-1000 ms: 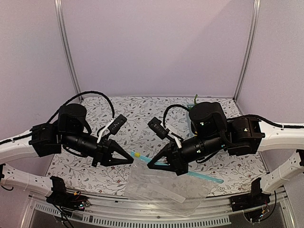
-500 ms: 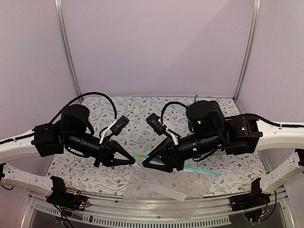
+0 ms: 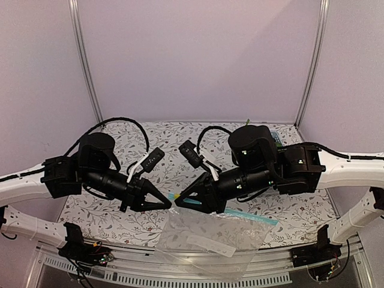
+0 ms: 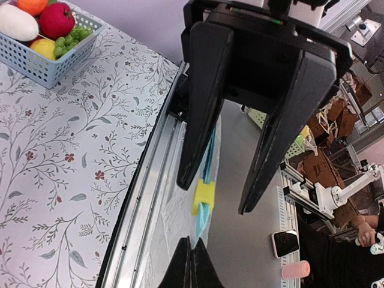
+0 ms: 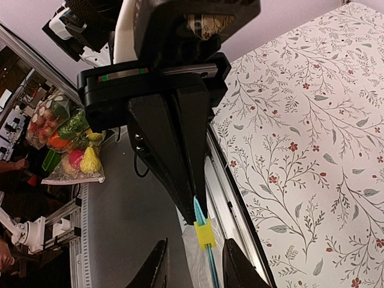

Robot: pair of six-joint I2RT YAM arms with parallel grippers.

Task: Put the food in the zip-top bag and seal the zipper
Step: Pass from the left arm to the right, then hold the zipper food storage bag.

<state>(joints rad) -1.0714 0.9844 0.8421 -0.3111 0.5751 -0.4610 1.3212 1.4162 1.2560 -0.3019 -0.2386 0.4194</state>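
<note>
- Left gripper (image 3: 166, 204): jaws together, clamped on the left end of the zipper (image 3: 255, 218), probably to anchor it.
- Right gripper (image 4: 216, 195): jaws apart, straddling the yellow slider (image 4: 204, 197), not yet gripping.
- Zip-top bag (image 3: 210, 240): held up by the left gripper, hanging at the near table edge.
- Food (image 4: 42, 24): in the basket (image 4: 36, 63), far side.

The clear zip-top bag (image 3: 210, 240) hangs in the air above the floral-patterned table's near edge, the bag's zipper (image 3: 255, 217) along its far side. Farther back sits a blue basket (image 4: 36, 60) of food (image 4: 57, 18).
</note>
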